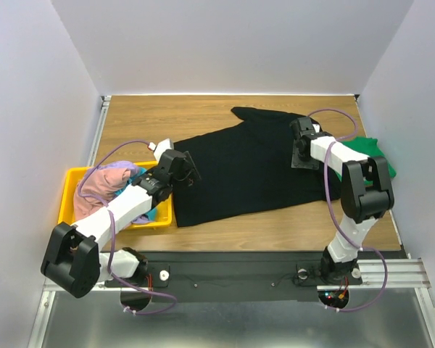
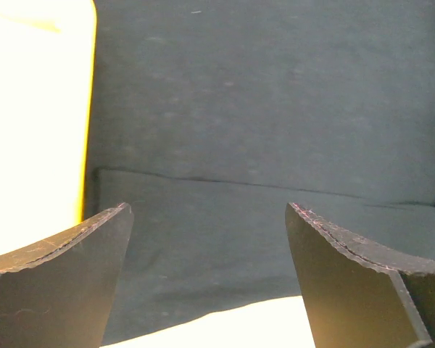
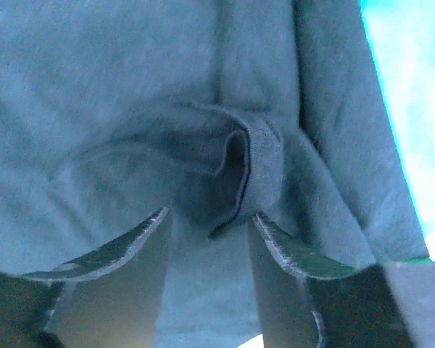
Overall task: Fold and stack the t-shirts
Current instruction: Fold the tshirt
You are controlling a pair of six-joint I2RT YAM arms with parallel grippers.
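Note:
A large black t-shirt (image 1: 246,167) lies spread across the wooden table (image 1: 167,116). My left gripper (image 1: 191,168) hovers open over its left edge beside the yellow bin; in the left wrist view its jaws (image 2: 209,217) stand wide with only flat black cloth (image 2: 261,109) under them. My right gripper (image 1: 302,156) is low over the shirt's right part. In the right wrist view that gripper (image 3: 210,216) has its jaws partly apart. A raised fold with a hem (image 3: 250,159) sits just at the tips, not pinched. A green t-shirt (image 1: 373,152) lies at the right edge.
The yellow bin (image 1: 69,188) at the left holds a dusty-pink tee (image 1: 94,190), a lavender one (image 1: 119,170) and a teal one (image 1: 154,215). White walls close in the table on three sides. The bin's wall (image 2: 90,109) is right beside my left fingers.

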